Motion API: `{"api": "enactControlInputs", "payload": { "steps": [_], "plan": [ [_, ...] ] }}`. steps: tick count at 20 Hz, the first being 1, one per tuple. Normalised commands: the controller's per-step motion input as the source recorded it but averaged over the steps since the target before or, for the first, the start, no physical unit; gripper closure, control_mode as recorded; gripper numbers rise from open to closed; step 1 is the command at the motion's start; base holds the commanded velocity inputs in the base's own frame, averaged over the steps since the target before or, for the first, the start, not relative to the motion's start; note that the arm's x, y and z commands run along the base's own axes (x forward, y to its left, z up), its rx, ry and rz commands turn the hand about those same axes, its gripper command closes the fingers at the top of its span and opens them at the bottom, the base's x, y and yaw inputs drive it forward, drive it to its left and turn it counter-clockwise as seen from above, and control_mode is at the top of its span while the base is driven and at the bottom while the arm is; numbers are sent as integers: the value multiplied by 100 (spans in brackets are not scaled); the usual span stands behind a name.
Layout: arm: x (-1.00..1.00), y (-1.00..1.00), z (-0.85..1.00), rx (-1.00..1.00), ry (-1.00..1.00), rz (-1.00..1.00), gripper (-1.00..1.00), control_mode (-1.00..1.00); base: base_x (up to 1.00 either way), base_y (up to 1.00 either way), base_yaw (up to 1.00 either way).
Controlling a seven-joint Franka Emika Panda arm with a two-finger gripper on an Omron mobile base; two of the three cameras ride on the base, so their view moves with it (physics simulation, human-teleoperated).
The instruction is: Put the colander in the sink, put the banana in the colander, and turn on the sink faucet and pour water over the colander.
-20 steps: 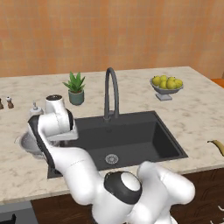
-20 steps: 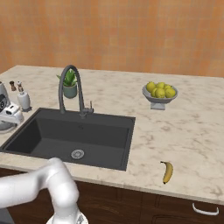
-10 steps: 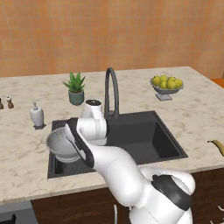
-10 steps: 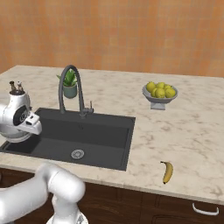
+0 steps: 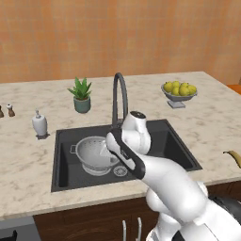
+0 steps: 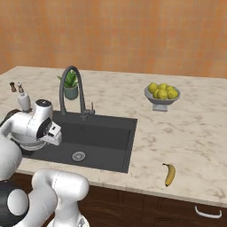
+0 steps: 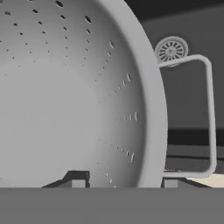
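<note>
The colander [image 5: 95,153], a silvery perforated bowl with wire side handles, is held up above the left half of the sink [image 5: 175,141]. My gripper [image 7: 124,183] is shut on the colander [image 7: 65,96], one fingertip inside the bowl and one outside its rim beside a handle. It does not touch the sink floor. The round drain [image 7: 171,50] lies just beyond it. The dark gooseneck faucet [image 5: 119,94] stands behind the basin. The banana [image 5: 234,157] lies on the counter to the right of the sink, also seen as the banana [image 6: 169,174] near the front edge.
A footed bowl of yellow-green fruit [image 5: 178,92] stands at the back right. A potted plant [image 5: 82,94] is behind the sink, with a white soap dispenser [image 5: 39,124] and two small shakers [image 5: 9,110] to the left. My arm crosses the sink's front edge.
The arm has swung right from the counter left of the sink, carrying the colander over the rim to above the basin.
</note>
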Motion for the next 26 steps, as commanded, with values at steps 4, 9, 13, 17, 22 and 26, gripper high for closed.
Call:
{"api": "enactControlInputs", "payload": {
  "steps": [4,9,13,17,22,26],
  "plan": [
    [-8,-94,0,7,-1,0,100,-100,0,0,0],
    [-2,-85,-3,4,-4,0,100,-100,0,0,0],
    [0,-73,-1,0,-1,0,100,-100,0,0,0],
    [2,-60,0,0,0,0,100,-100,0,0,0],
    [3,-33,-2,0,0,0,100,-100,0,0,0],
    [28,-1,0,0,0,5,100,-100,0,0,0]
  ]
}}
